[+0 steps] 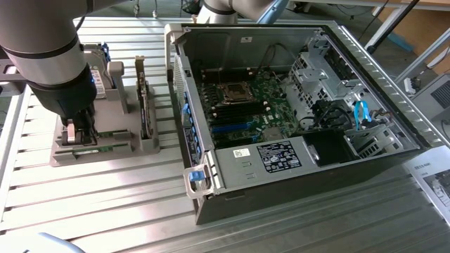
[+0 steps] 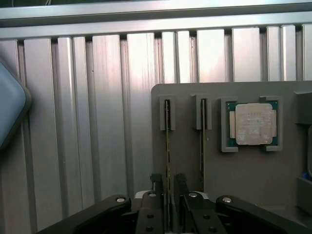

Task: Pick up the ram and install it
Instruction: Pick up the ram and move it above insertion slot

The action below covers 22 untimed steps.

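1. The flat grey plastic holder (image 1: 105,153) (image 2: 187,161) lies on the ribbed aluminium table (image 1: 105,205); the open black computer case (image 1: 232,211) stands just beside the holder, on the exterior view's right of it.
2. The ram (image 2: 168,141), a thin green circuit-board stick seen edge-on, stands upright in the holder's slot nearest the holder's outer edge; a second thin stick (image 2: 202,146) stands in the neighbouring slot, parallel to it and apart from it.
3. The black two-fingered gripper (image 1: 77,134) (image 2: 168,179) hangs low over that end of the holder; its jaws are spread, with one finger (image 2: 156,181) on each side of the ram; the tool is released and clamps nothing.
4. A square silver-lidded processor chip (image 2: 253,124) on a green board rests in a framed pocket of the holder, beyond the second stick as seen from the ram.
5. A tall upright expansion card (image 1: 144,105) stands in the holder on the side nearest the case.
6. The green motherboard (image 1: 246,105) lies exposed inside the case, well apart from the holder.
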Tool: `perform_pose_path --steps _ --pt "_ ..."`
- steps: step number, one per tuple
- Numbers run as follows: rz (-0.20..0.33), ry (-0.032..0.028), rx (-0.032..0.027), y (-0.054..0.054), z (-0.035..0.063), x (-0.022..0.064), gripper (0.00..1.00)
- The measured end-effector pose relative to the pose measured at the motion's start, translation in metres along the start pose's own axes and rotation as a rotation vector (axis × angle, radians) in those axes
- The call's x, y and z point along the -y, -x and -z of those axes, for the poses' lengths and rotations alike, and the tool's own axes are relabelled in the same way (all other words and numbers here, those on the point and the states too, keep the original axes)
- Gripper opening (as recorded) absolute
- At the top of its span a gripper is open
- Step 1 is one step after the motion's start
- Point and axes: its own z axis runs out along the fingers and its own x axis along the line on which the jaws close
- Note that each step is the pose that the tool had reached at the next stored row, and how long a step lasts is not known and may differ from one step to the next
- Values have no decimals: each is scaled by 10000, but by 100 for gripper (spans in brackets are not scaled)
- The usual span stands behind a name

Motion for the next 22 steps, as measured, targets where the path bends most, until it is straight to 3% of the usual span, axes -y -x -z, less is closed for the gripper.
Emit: perform_pose_path --steps 22 --pt "1 0 0 2 -158 2 24"
